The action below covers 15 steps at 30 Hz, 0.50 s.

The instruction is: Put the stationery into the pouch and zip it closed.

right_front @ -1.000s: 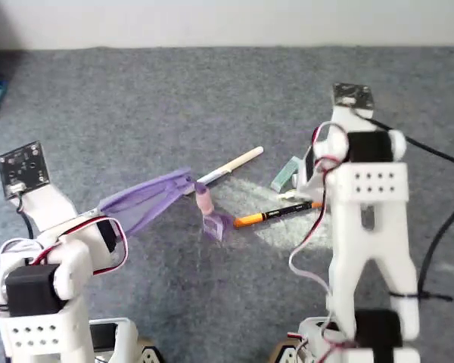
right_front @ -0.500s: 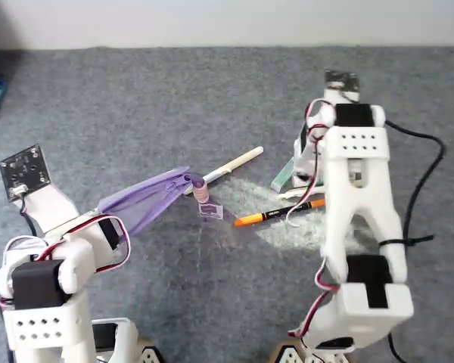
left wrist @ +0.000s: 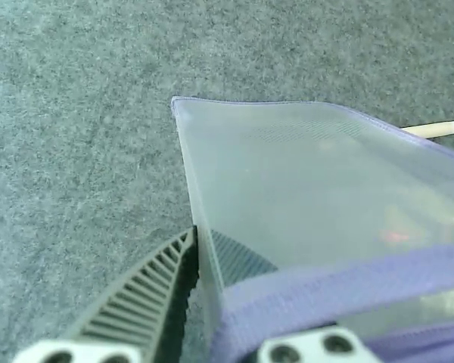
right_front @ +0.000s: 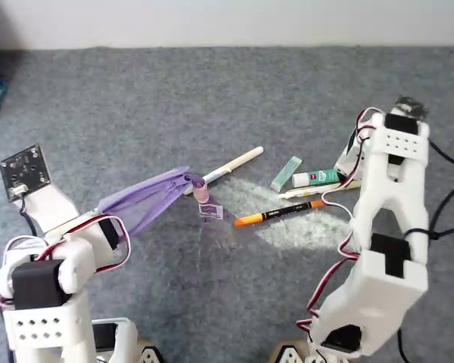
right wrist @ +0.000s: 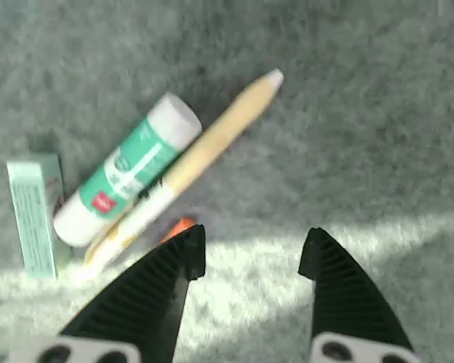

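Clamping an edge of the pouch (left wrist: pixel 310 197) in the left gripper (left wrist: pixel 212 302). Hovering with the right gripper (right wrist: pixel 253 238) half open, glue stick (right wrist: pixel 129 181) and cream pen (right wrist: pixel 212 136) just ahead, well apart from the pouch.

The pouch (left wrist: pixel 303 197) is clear with lilac trim, between the grey ribbed fingers (left wrist: pixel 136 302) of the left gripper (left wrist: pixel 212 287). Past the black fingers (right wrist: pixel 163 280) of the right gripper (right wrist: pixel 253 242) lie a green-and-white glue stick (right wrist: pixel 129 179), a cream pen (right wrist: pixel 212 140) and a mint box (right wrist: pixel 32 215) on grey carpet (right wrist: pixel 363 113).
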{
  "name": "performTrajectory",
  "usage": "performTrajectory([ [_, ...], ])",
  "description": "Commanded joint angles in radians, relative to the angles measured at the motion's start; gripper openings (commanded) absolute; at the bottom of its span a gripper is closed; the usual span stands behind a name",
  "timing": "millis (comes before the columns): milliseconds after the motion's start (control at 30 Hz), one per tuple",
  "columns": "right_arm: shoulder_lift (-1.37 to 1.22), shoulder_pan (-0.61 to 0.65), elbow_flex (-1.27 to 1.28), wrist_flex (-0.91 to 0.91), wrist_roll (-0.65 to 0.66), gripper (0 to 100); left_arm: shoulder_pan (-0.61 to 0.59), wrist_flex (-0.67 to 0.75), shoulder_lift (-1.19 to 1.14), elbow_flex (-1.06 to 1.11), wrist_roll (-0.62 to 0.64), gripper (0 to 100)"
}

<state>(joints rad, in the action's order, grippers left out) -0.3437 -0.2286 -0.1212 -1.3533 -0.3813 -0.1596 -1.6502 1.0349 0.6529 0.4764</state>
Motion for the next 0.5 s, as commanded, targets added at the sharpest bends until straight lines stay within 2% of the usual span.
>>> performTrajectory([
  [0, -0.021, -0.008, -0.048, 0.093, -0.009, 21.6, -0.006, 0.018, -0.018, -0.004, 0.009, 1],
  [267, -0.151, -0.027, -0.071, 0.125, -0.012, 21.6, -0.006, 0.034, -0.018, -0.004, 0.009, 1],
  [467, -0.225, -0.051, -0.216, 0.114, -0.057, 21.6, -0.006, 0.034, -0.018, -0.004, 0.009, 1],
])
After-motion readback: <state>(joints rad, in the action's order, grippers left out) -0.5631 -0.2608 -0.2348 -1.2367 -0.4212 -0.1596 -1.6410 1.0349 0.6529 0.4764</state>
